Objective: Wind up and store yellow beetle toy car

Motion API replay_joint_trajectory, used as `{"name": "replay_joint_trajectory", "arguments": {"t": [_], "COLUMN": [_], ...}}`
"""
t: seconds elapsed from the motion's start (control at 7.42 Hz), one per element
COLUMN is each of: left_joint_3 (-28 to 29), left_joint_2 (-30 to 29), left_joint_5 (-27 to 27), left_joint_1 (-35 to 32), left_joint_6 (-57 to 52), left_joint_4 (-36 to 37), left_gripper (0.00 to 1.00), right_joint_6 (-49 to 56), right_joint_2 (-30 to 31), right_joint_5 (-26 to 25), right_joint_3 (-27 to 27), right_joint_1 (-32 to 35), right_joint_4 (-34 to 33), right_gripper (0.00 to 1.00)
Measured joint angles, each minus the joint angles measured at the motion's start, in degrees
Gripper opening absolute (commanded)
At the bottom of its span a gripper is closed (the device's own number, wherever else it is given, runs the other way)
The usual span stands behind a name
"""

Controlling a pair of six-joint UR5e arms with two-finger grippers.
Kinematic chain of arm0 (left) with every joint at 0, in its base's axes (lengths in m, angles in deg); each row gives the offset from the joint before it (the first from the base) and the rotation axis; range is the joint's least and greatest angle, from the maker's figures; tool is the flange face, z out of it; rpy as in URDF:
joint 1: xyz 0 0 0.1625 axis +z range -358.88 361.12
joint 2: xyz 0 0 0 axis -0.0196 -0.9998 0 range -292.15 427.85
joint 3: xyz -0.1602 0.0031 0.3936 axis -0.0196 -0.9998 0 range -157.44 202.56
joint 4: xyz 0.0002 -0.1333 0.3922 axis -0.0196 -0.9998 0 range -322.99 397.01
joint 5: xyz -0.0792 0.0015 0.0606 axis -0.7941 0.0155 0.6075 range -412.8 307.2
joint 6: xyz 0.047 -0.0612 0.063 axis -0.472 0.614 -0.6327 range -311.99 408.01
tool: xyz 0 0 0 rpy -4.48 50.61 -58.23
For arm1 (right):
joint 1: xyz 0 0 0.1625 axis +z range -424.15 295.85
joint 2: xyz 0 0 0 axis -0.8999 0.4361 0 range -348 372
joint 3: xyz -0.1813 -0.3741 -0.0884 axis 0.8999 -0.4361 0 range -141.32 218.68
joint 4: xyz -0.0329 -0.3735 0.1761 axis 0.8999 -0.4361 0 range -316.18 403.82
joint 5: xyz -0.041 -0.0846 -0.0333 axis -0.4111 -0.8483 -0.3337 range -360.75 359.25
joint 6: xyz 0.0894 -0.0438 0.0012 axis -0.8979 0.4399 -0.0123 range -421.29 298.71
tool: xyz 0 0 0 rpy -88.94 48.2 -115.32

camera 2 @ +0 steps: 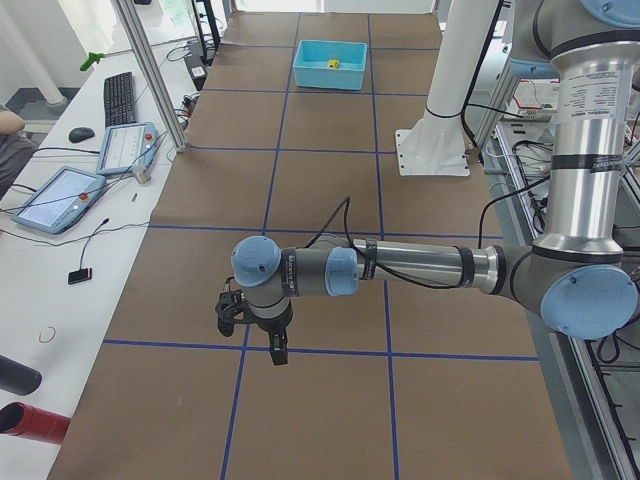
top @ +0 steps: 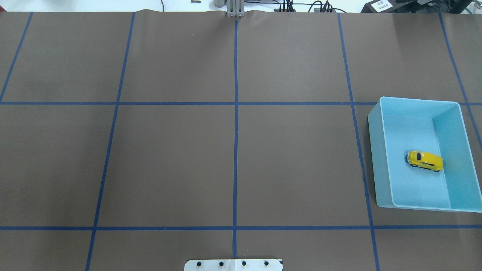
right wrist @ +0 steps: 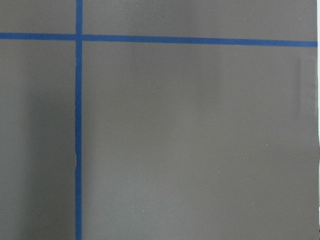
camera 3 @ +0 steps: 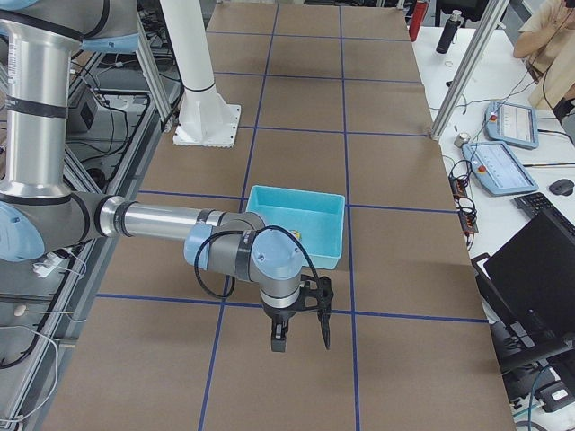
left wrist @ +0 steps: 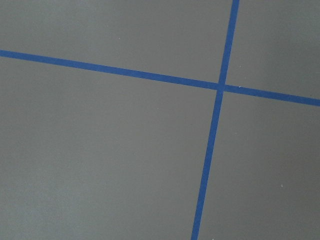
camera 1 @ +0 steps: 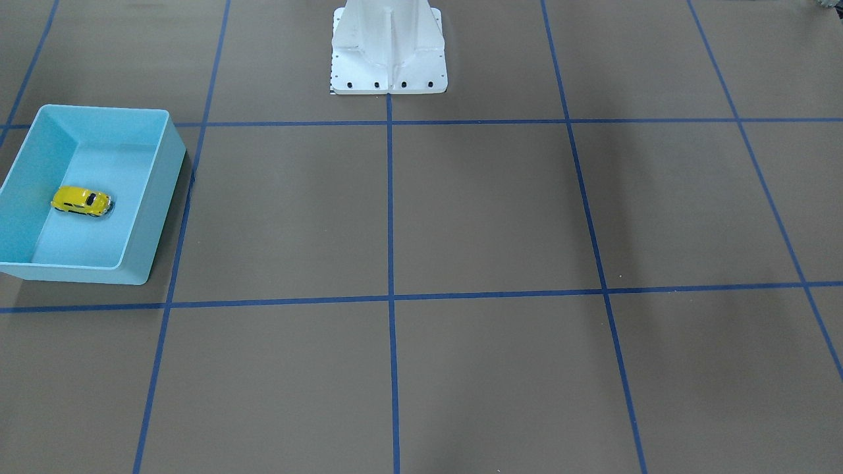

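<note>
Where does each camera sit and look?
Front: across table, facing robot's base.
Overhead: behind robot, looking down; base edge shows.
Left: table end; left end effector near.
Right: other end; right end effector near.
Left wrist: down at tape; no body.
Right wrist: same.
Shared: exterior views show the yellow beetle toy car in the bin.

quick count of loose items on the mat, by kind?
yellow toy car: 1
light blue bin: 1
Total: 2
The car sits inside the bin.
</note>
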Motion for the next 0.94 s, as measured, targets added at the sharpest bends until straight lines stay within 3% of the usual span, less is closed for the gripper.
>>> {"name": "replay_joint_trajectory", "arguments": {"t": [0.4,0.67,0.94], "left_joint_3": [-0.1,-0.1,-0.1], "left_joint_2": [0.1,0.1,0.2], "left_joint_5": [0.0,0.0,0.0], "left_joint_1": [0.0,0.0,0.0], "left_joint_6": [0.0,0.0,0.0], "left_joint_4": [0.1,0.1,0.1], "left_gripper": [1.00,1.00,1.00], "right_joint_6": [-2.6,-2.7,-2.7], "right_joint_2": [-0.8,-1.3,-4.0], "right_joint_5": [0.4,4.7,0.9], "right_joint_3": [0.6,0.6,-0.6], "right_joint_1": [-4.9,-7.1,-9.5], "right_joint_4": [-0.1,-0.4,-0.5], "right_gripper": [1.00,1.00,1.00]}}
